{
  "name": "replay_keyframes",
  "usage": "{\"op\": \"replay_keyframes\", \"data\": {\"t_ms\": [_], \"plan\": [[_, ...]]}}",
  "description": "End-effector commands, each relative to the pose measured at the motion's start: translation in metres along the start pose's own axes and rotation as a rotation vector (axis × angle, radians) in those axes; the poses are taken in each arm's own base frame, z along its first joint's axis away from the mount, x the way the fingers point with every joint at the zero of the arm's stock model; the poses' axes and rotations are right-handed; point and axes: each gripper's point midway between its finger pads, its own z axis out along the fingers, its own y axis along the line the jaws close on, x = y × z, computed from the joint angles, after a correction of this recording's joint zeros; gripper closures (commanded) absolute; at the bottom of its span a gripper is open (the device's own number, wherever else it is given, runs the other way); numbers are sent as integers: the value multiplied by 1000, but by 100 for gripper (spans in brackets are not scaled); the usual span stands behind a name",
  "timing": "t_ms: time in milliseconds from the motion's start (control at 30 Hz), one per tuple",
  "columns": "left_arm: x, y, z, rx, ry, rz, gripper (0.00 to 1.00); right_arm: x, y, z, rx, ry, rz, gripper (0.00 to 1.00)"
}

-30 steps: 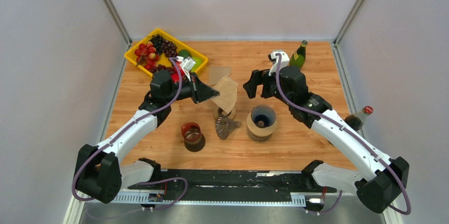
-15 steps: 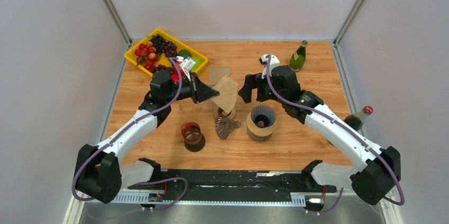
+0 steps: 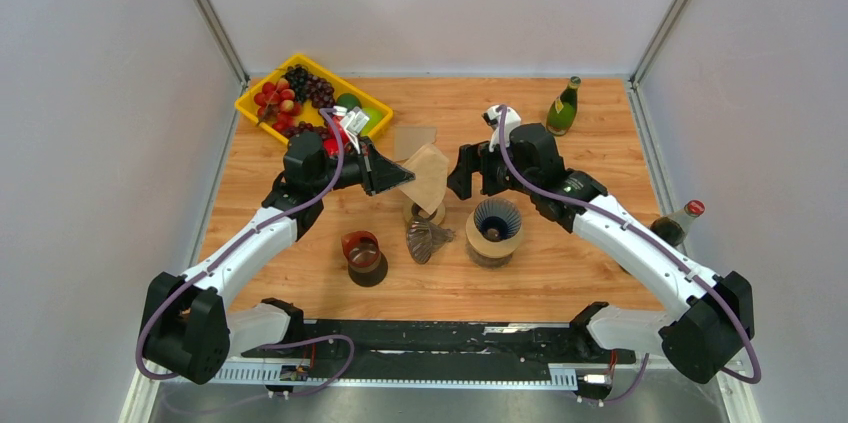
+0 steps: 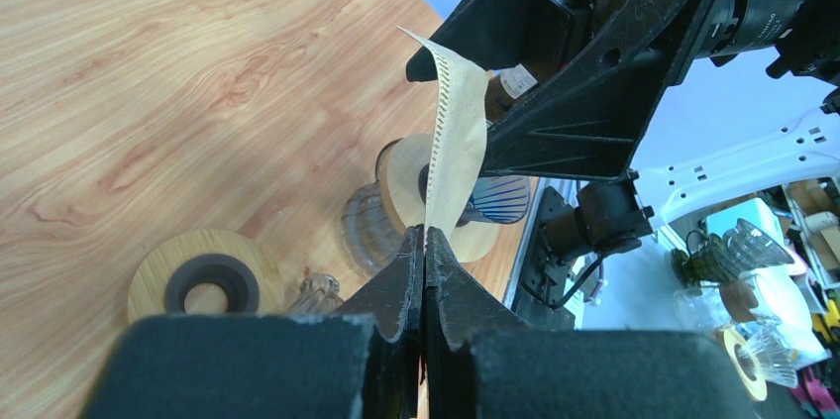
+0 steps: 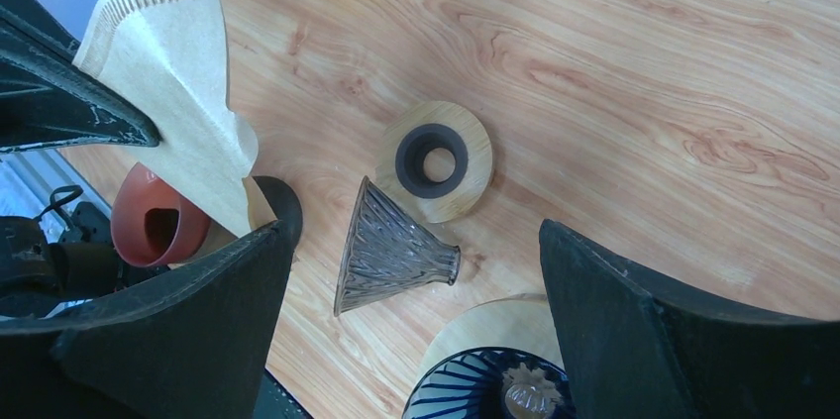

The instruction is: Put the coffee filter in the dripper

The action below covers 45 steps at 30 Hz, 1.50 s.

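A brown paper coffee filter (image 3: 431,175) hangs in the air, pinched at its lower edge by my shut left gripper (image 3: 406,175). In the left wrist view the filter (image 4: 456,137) rises edge-on from the closed jaws of the left gripper (image 4: 426,237). My right gripper (image 3: 455,173) is open just right of the filter, with its fingers (image 4: 555,92) beside it. The right wrist view has the filter (image 5: 183,82) at upper left and the right gripper (image 5: 416,233) holding nothing. A blue ribbed dripper (image 3: 497,220) stands on a wooden base, below the right gripper.
A clear glass dripper (image 5: 391,246) lies on its side beside a wooden ring stand (image 5: 434,161). A red-brown dripper (image 3: 360,251) sits front left. A second filter (image 3: 415,136) lies flat behind. Yellow fruit tray (image 3: 252,95), green bottle (image 3: 563,108) and red-capped bottle (image 3: 680,221) line the edges.
The right arm has swung left, bringing its open gripper close to the held filter. The left arm and filter have stayed still.
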Motion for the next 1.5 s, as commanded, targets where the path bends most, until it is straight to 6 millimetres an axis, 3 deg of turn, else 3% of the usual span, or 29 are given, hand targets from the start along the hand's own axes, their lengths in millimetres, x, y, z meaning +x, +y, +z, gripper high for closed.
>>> {"op": "replay_keyframes", "data": {"t_ms": [0,433,1167,1367,1467], "plan": [[-15,-10,1,26,-29,36,100,-21,15,-7,-52,-55,13,3],[-14,-10,0,29,-24,43,100,-16,0,-15,31,-55,21,2],[-11,-10,3,49,-13,29,100,-23,25,-8,-98,-30,14,2],[-12,-12,2,58,-13,30,100,-22,17,-6,-59,-39,17,3],[-12,-12,2,57,-14,32,100,-21,-3,-10,51,-70,31,2]]}}
